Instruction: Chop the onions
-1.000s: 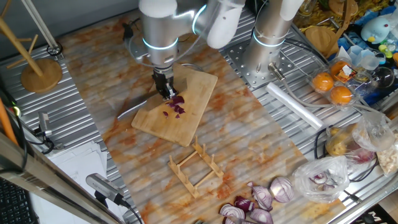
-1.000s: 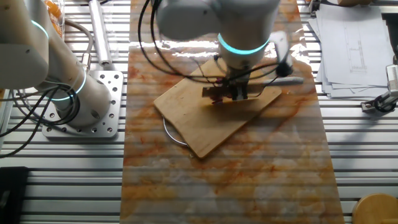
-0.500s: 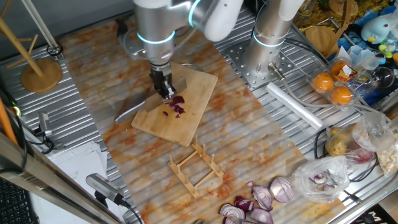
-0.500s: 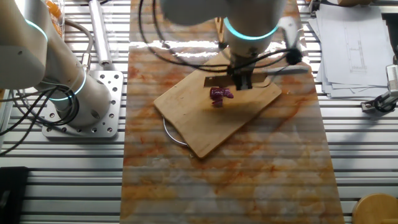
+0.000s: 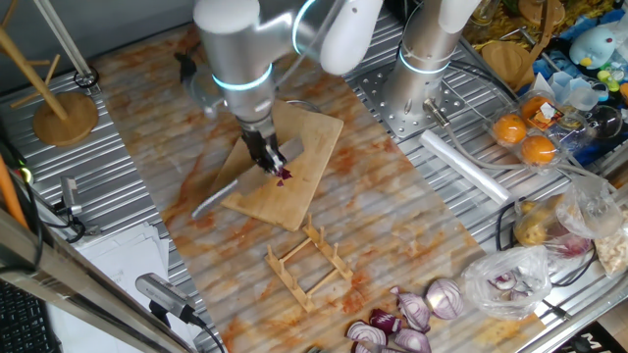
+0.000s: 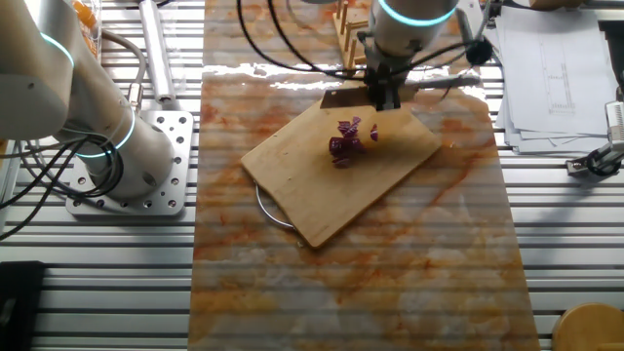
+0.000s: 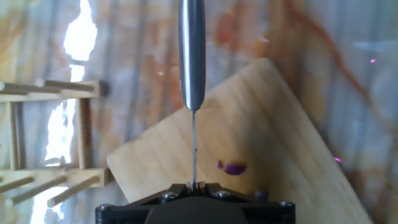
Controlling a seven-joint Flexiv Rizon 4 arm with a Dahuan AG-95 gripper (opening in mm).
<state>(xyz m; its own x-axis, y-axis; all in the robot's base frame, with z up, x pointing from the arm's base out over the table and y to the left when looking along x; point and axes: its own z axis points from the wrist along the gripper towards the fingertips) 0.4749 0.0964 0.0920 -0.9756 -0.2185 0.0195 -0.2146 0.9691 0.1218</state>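
The onions [image 5: 283,176] are a small cluster of dark red-purple pieces on the wooden cutting board [image 5: 306,137]. In the other fixed view the onions [image 6: 346,142] lie near the middle of the board [image 6: 322,200]. My gripper [image 5: 268,160] is shut on a steel knife [image 5: 218,195]. In the other fixed view the gripper [image 6: 383,97] is at the board's far edge, beside the pieces and apart from them. In the hand view the knife [image 7: 193,56] is edge-on, running from the gripper [image 7: 194,185] over the board [image 7: 267,118]. One onion piece [image 7: 232,167] lies just right of the blade.
A wooden dish rack [image 5: 312,263] stands next to the board and shows in the hand view [image 7: 43,140]. Halved red onions [image 5: 412,319], a plastic bag [image 5: 505,279], oranges [image 5: 525,137], a wooden stand [image 5: 59,108] and a second arm's base [image 6: 117,146] surround the mat.
My gripper has moved with the knife off the onion cluster to the board's edge on the rack side. The pieces now lie uncovered and slightly more spread.
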